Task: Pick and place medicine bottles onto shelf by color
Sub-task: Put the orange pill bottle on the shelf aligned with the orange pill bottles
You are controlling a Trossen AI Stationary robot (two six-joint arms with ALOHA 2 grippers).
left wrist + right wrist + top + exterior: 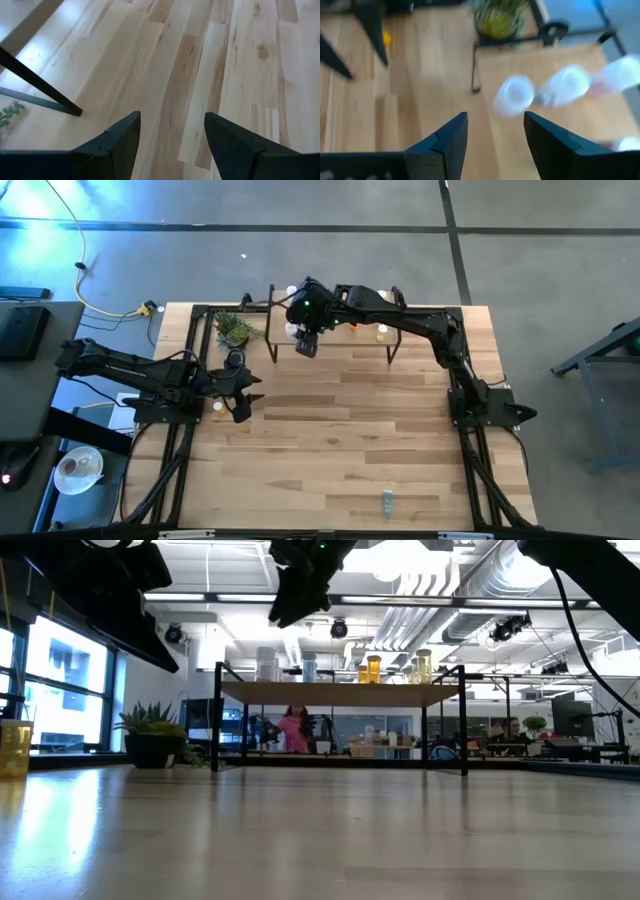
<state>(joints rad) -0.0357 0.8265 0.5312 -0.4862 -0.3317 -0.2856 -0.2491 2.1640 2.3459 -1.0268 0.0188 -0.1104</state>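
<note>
White-capped medicine bottles are seen standing upright on the shelf, just ahead of the right claw, whose fingers are held apart and empty. The left claw, also apart, is kept over the surface, well away.

No readable text, no labels, no brands, no numbers, no signs
</note>
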